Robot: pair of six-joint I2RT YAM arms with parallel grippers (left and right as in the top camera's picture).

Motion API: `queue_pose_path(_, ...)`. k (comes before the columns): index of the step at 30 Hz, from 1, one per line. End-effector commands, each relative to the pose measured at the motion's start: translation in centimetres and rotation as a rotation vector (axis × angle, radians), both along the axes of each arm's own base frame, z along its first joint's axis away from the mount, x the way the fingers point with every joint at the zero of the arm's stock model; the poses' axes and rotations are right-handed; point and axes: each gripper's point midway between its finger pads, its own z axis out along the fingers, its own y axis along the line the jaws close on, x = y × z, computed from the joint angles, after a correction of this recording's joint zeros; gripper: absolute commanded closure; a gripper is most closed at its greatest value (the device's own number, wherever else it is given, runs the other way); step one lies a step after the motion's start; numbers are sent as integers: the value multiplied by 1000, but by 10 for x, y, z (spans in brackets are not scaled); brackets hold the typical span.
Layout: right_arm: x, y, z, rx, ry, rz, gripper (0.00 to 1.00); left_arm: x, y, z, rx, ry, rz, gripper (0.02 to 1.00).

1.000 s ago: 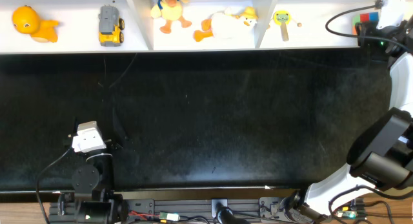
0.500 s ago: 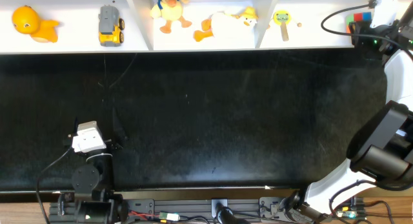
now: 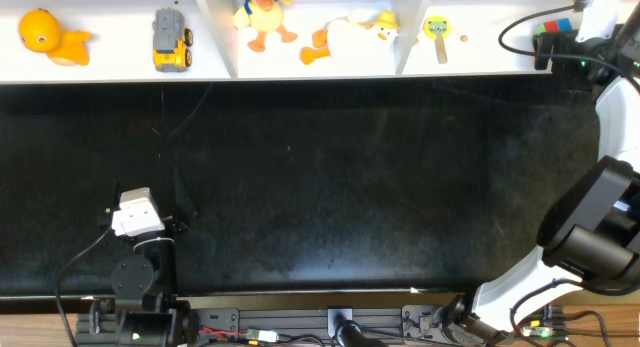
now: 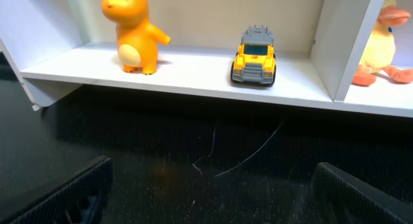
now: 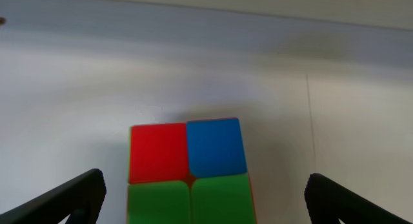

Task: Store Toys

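Note:
A cube with red, blue and green faces (image 5: 187, 166) rests on the white shelf (image 5: 77, 108), in its far right compartment (image 3: 555, 29). My right gripper (image 5: 203, 185) is at the cube, open, with a finger well clear of it on each side. In the top view the right gripper (image 3: 560, 49) sits at the shelf's right end. My left gripper (image 4: 213, 198) is open and holds nothing, well above the black mat near the front left (image 3: 140, 192).
Along the shelf (image 3: 300, 72) stand an orange figure (image 3: 50, 35), a yellow truck (image 3: 171, 39), a yellow duck plush (image 3: 263, 17), a white duck plush (image 3: 350, 37) and a green rattle (image 3: 437, 32). White dividers separate the compartments. The black mat (image 3: 350, 187) is bare.
The right gripper and the cube have shifted a little to the left at the shelf's right end. The left arm has not moved.

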Motion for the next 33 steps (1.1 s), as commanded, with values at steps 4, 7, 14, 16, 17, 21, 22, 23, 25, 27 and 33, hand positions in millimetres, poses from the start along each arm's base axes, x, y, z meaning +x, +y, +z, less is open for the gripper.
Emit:
queue_pose_path(4, -5, 1, 37, -46, -53, -18, 5, -1, 2, 0, 22, -1, 10, 20)
queue_pose_path(7, -12, 9, 46, -52, -66, -11, 5, -1, 2, 0, 22, -1, 10, 20)
queue_pose_path(14, -41, 33, 39, -50, -60, 6, 7, -1, 2, 0, 22, -1, 10, 20)
queue_pose_path(16, -53, 43, 36, -49, -60, 13, 5, -1, 2, 0, 22, -1, 10, 20)
queue_pose_path(17, -59, 47, 36, -50, -63, 16, 7, -1, 2, 0, 22, -1, 10, 20)
queue_pose_path(21, -84, 69, 34, -62, -76, 33, 7, -1, 2, 0, 22, -1, 10, 20)
queue_pose_path(22, -89, 74, 34, -67, -73, 35, 5, -1, 2, 1, 22, -2, 10, 20)
queue_pose_path(23, -94, 79, 32, -74, -70, 38, 5, -1, 2, 0, 22, -1, 10, 20)
queue_pose_path(25, -103, 93, 29, -91, -62, 48, 5, -1, 2, 0, 22, -1, 10, 20)
queue_pose_path(27, -110, 106, 26, -89, -64, 56, 5, -1, 2, 1, 22, -2, 10, 20)
queue_pose_path(33, -123, 135, 31, 3, -177, -60, 7, -1, 2, 0, 22, -1, 10, 20)
